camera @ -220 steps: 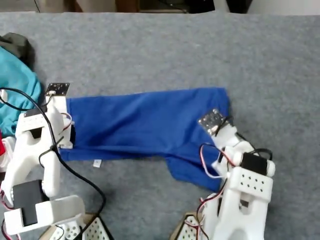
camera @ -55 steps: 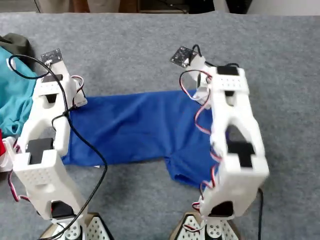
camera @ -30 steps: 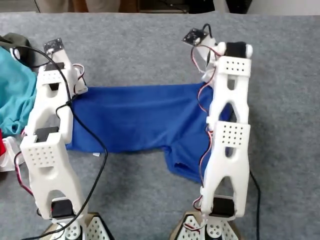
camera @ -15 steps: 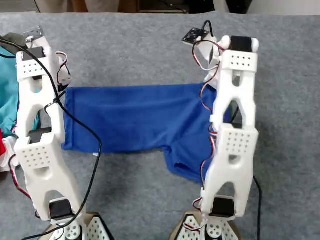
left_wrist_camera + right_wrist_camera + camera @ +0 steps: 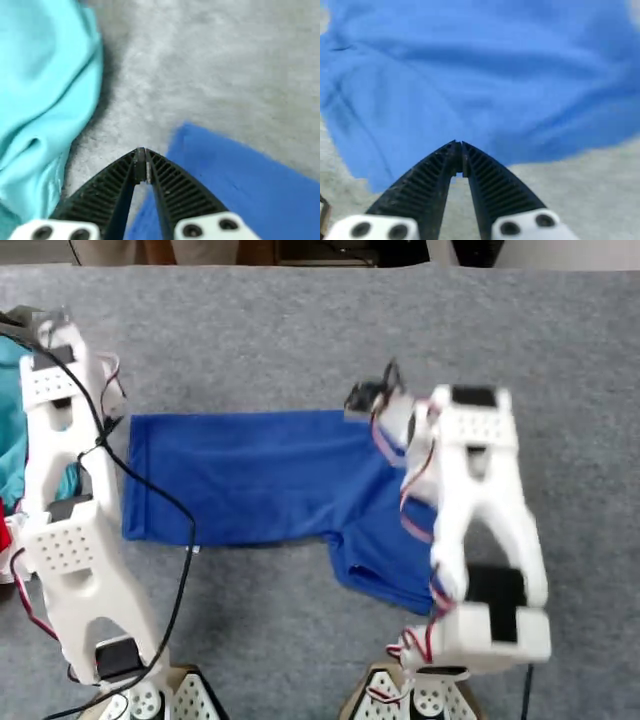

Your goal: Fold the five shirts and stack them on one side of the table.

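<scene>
- Blue shirt [image 5: 260, 475] lies flat mid-counter as a wide band running left to right. A flap of it [image 5: 375, 575] sticks out toward the near side at its right end.
- Small white tag [image 5: 192, 549] shows at the shirt's near edge, toward the left.
- Grey counter [image 5: 250, 330] carries everything.
- Teal shirt [image 5: 8, 430] is bunched at the left edge of the counter, apart from the blue one, with a strip of grey between them.
- Left arm [image 5: 65, 540] stretches along the left side, between the teal shirt and the blue shirt's left edge.
- Left tool [image 5: 141, 165]: fingers together at the tips, nothing between them. It sits over bare counter just beside a corner of the blue shirt [image 5: 240, 185], with the teal shirt [image 5: 40, 75] on the other side.
- Right arm [image 5: 480, 510] stands over the right end of the blue shirt and hides part of it.
- Right tool [image 5: 458, 160]: fingers together, nothing gripped. The tips are at the shirt's edge, where blue cloth [image 5: 485, 65] meets grey counter.
- Black cable [image 5: 150, 480] from the left arm crosses the shirt's left part.
- Something red [image 5: 3, 535] is at the left edge, near side. Something dark [image 5: 15, 320] is at the far-left corner; can't tell what either is.
</scene>
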